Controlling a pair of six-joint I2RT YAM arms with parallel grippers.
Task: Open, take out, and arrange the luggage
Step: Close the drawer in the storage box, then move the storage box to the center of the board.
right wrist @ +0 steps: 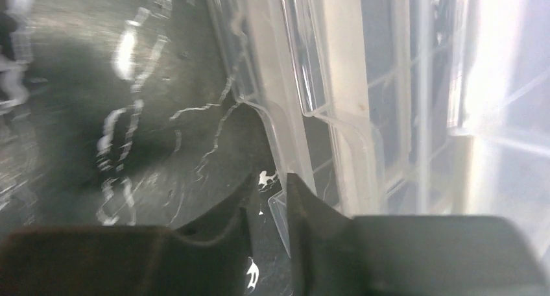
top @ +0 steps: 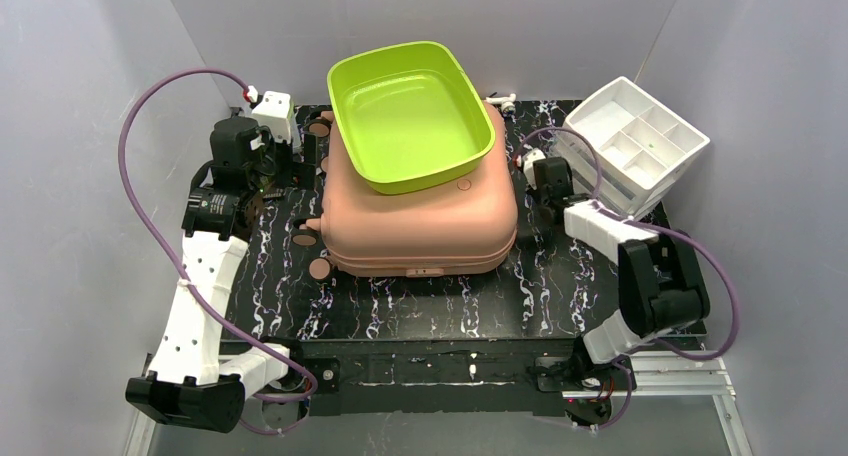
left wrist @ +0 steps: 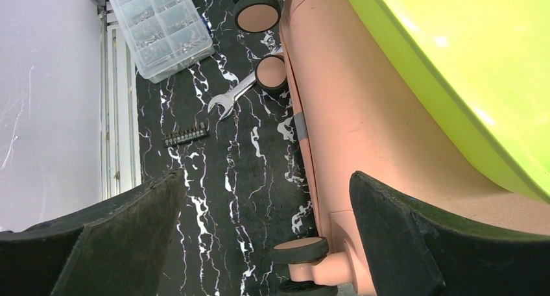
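Two arms flank the luggage (top: 420, 221), lying shut mid-desk (top: 400, 311) with a lime-green tray (top: 410, 111) on its lid — that wants lifting off first, I'd say. Left jaws gape over its wheels (left wrist: 258, 13); right jaws sit barely parted by the white organizer (top: 640, 141).

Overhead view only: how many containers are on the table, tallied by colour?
Pink: 1, the suitcase
Green: 1, the tray lying on top of the suitcase
White: 1, the organizer at the far right
Total: 3
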